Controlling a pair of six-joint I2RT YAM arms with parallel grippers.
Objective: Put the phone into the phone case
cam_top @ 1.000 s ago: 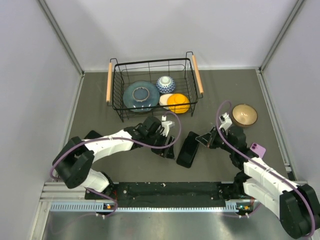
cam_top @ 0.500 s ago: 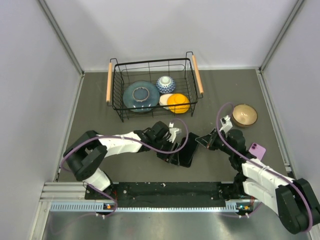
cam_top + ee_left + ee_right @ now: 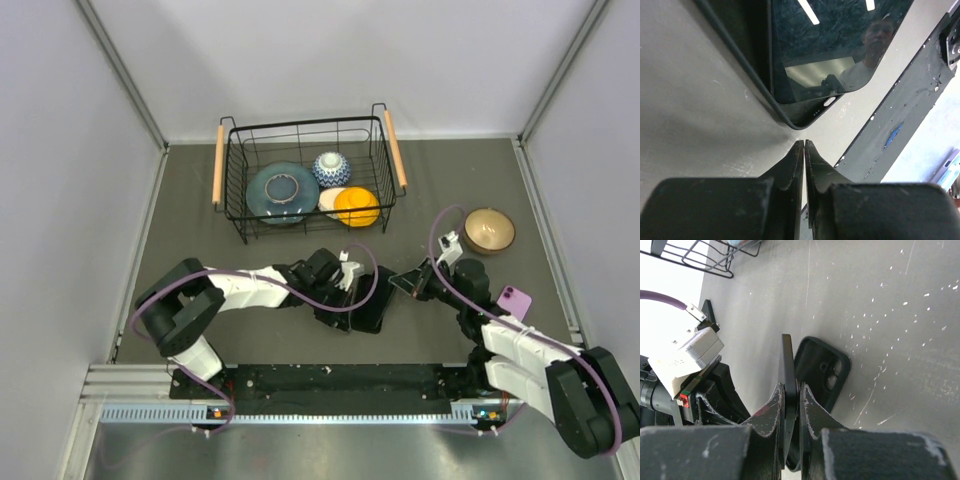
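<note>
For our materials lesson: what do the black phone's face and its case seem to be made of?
Phone: probably a glass face, glossy; it mirrors ceiling lights and a person. Case: likely soft plastic, matte; dull, no reflections, rounded moulded rim.

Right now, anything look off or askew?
The phone isn't seated: the right end effector pinches it, tilted on edge, over the phone case, whose camera-opening end lies uncovered. The left end effector is shut on nothing beside the case's corner. No damage visible.

Bright, even light; glare streaks on the phone (image 3: 840,45).
</note>
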